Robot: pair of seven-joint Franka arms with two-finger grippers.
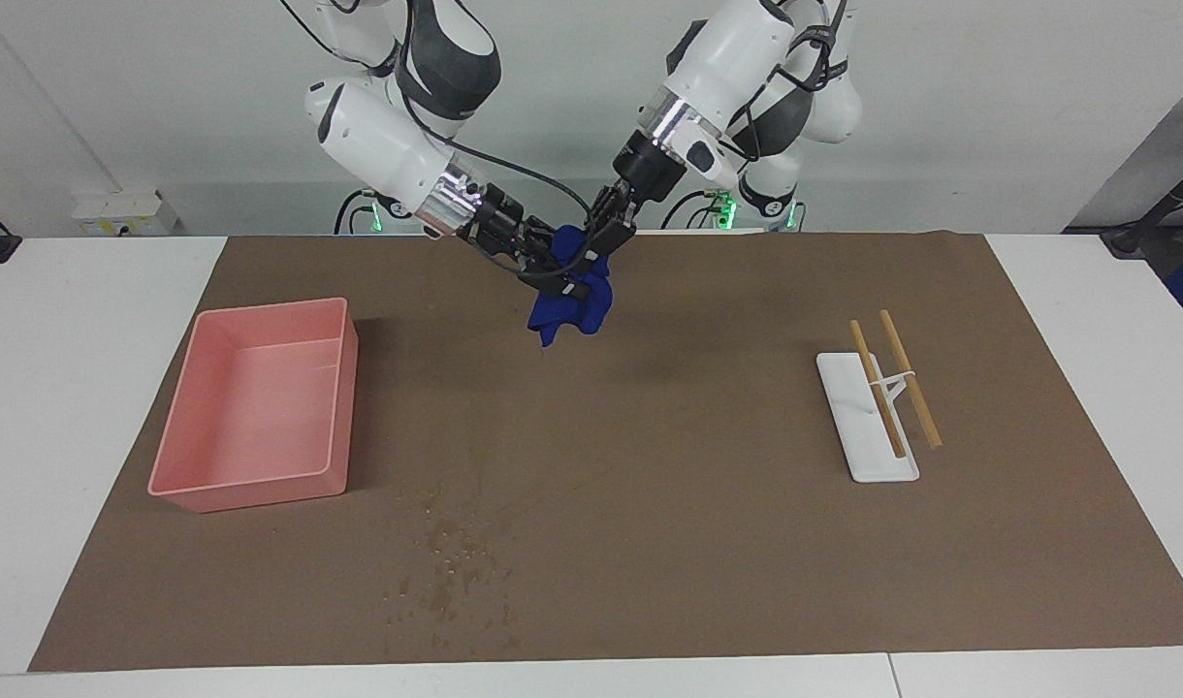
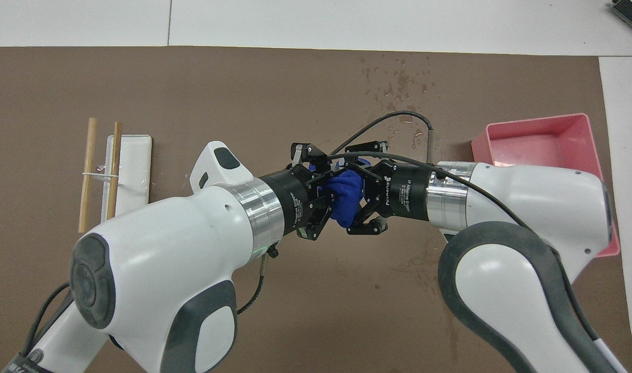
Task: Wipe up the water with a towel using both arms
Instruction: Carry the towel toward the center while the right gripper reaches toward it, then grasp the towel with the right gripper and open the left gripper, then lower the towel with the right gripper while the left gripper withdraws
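Brown matting covers the surface point(image 1: 650, 543), white at its edges. Nearest the robots, both arms meet in the air above the mat: I see the left pincer point(image 1: 601, 237) and the right pincer point(image 1: 553, 273) facing each other with the blue towel point(image 1: 572, 305) bunched between them, its folds hanging clear of the mat. Whether both are clamped on the cloth, and which one bears the weight, I cannot tell (it could be a handover, or a shared hold). Farther out, toward the right arm's end, sits the pink tray point(image 1: 179, 490); toward the left arm's end, a white holder point(image 1: 848, 407) carries two wooden sticks point(image 1: 910, 378). Farthest from the robots lies the water point(image 1: 451, 572), scattered droplets and damp specks near the mat's edge, not yet wiped. I judge the step in hand is securing the towel. Next I'd need to carry it out over the droplets, lower it flat and sweep.
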